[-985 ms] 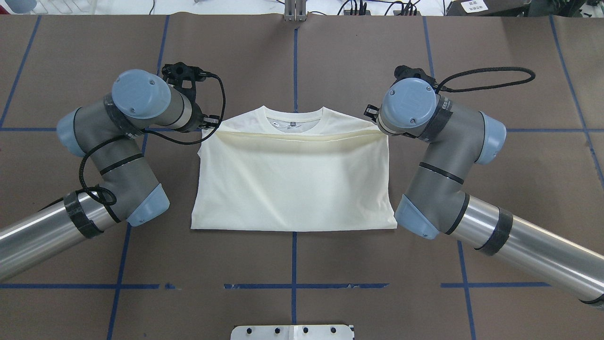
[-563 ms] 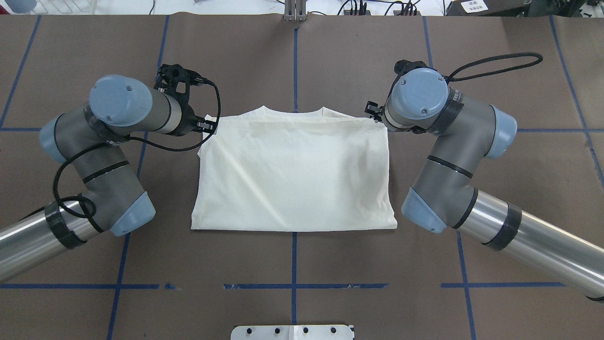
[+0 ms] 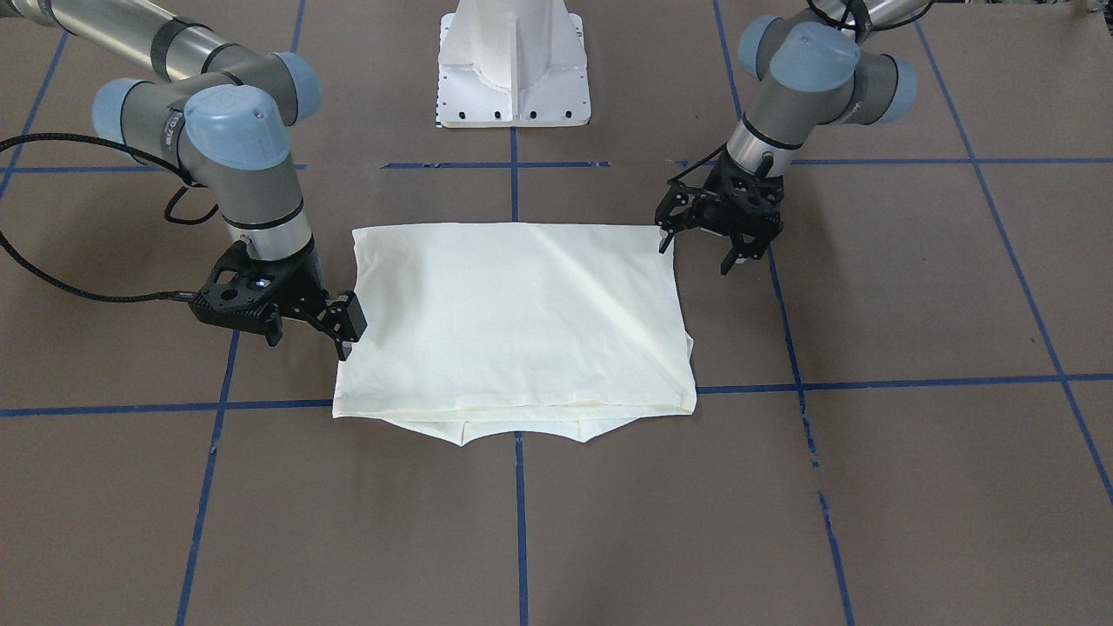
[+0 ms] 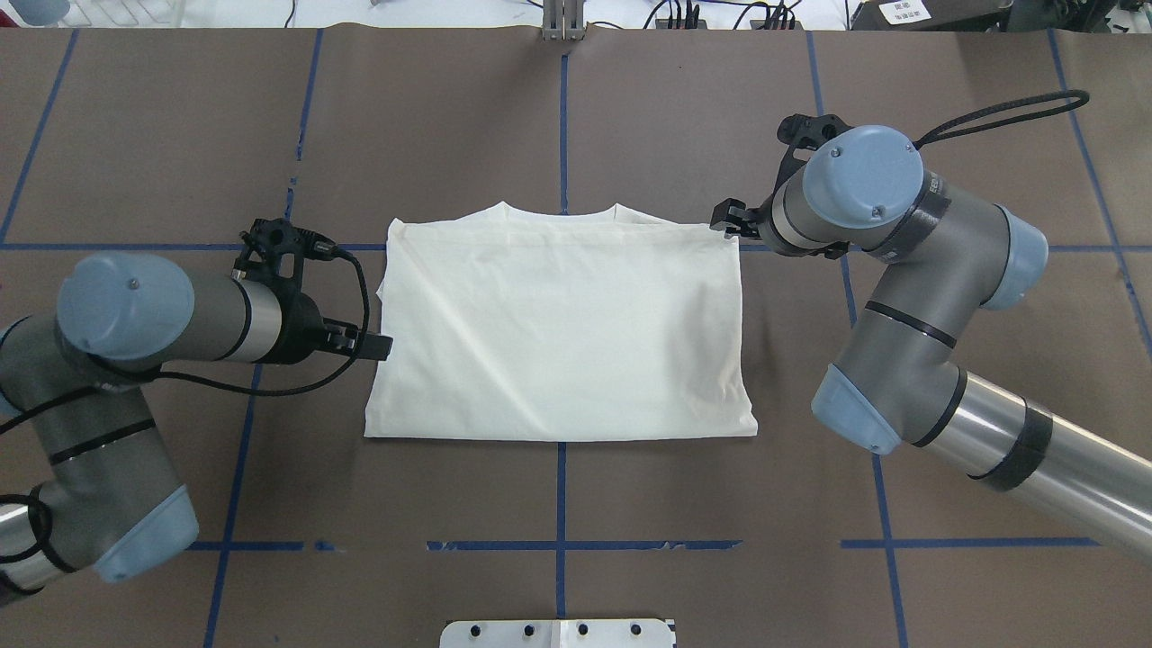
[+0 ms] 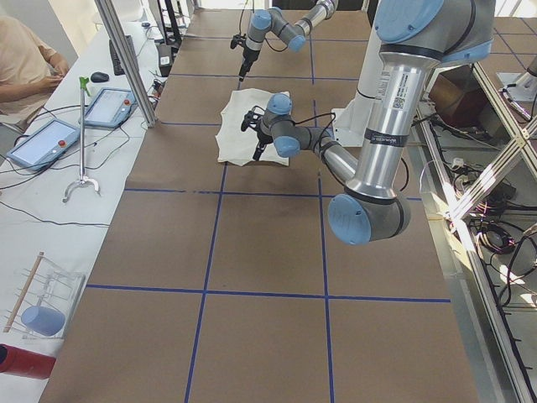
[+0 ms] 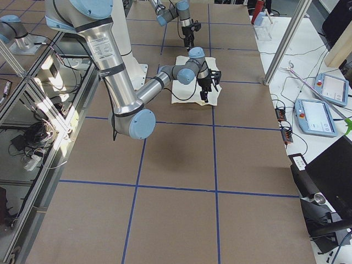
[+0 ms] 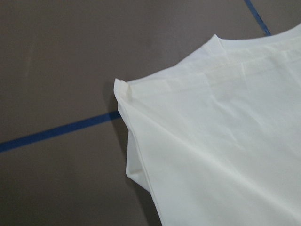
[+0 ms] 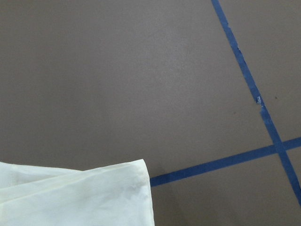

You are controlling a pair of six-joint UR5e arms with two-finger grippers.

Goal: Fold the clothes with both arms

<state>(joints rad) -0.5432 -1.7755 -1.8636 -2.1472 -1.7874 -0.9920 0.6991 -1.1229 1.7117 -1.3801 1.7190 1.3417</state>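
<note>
The shirt (image 4: 562, 333) lies flat on the brown counter (image 4: 558, 117), folded once across, so that it makes a wide rectangle with the plain cream side up and no print visible. The upper layer ends just short of the collar (image 4: 560, 212), which shows a little beyond it at the shirt's edge away from the robot. I judge that this placement makes the two halves nearly equal and hides the front inside. The left gripper (image 3: 694, 257) is just beside the shirt's side edge, about halfway along it, with its jaws clearly apart and nothing between them. The right gripper (image 3: 346, 329) hovers at the collar-side corner on the shirt's opposite side. Its jaws also look parted, and its wrist camera shows that corner resting free on the counter, so it holds no cloth. Both grippers are outside the shirt's outline, probably so that the cloth is not dragged and the fold can settle. At the shirt's corner in the left wrist view the lower layer sticks out a little, so the edges are not fully aligned. The next fold probably needs grasps at the shirt's two sides.
</note>
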